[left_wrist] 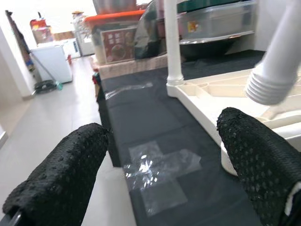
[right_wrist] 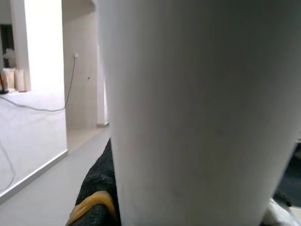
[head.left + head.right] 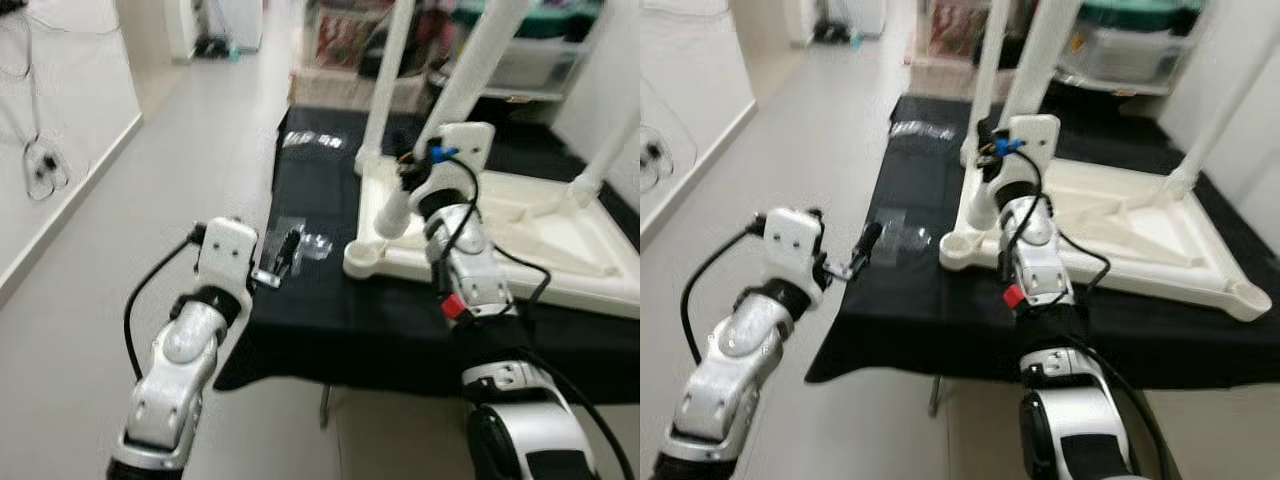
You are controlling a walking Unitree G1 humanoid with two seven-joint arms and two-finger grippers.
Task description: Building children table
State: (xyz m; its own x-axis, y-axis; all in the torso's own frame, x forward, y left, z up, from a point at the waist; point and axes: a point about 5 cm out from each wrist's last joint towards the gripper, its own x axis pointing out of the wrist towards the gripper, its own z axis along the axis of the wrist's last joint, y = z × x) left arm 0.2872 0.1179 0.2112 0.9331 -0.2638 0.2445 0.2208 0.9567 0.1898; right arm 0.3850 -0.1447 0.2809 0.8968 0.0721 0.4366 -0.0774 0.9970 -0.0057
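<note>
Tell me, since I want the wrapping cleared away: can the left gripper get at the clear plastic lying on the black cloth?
Probably yes. The left gripper hangs open at the cloth's edge, pointing at the clear plastic, with nothing between them. The table leg sits off to one side.

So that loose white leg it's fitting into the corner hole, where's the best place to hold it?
Probably around the smooth round shaft of the leg, some way above the threaded end, coming from the near side as the right gripper does. The shaft is plain and even, so fingers can close round it, and the thread stays free to enter the socket of the upturned tabletop.
</note>
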